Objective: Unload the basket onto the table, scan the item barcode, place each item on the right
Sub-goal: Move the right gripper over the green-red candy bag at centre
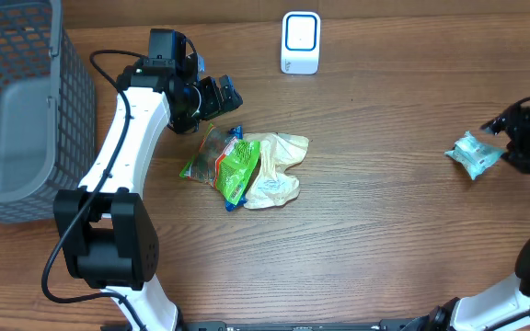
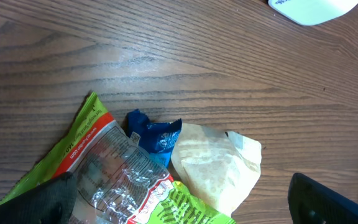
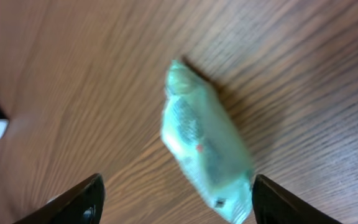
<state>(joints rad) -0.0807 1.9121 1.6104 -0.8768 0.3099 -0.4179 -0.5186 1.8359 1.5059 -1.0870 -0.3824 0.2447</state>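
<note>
right gripper (image 3: 178, 190) wide open, green packet (image 3: 204, 149) between

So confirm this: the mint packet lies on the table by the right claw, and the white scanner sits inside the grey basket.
No: the overhead view shows the white scanner on the table, outside the grey basket. The mint packet is falling from the right claw.

On the bench (image 1: 385, 230), a basket (image 1: 26, 110) fills the upper left of the overhead frame and a scanner (image 1: 300, 42) stands at top centre. Left of centre lies a heap of packets (image 1: 242, 170) — the left end effector (image 1: 217, 96) just above it. A small packet (image 1: 472, 154) is falling far right, just left of the right end effector (image 1: 512, 138).
</note>
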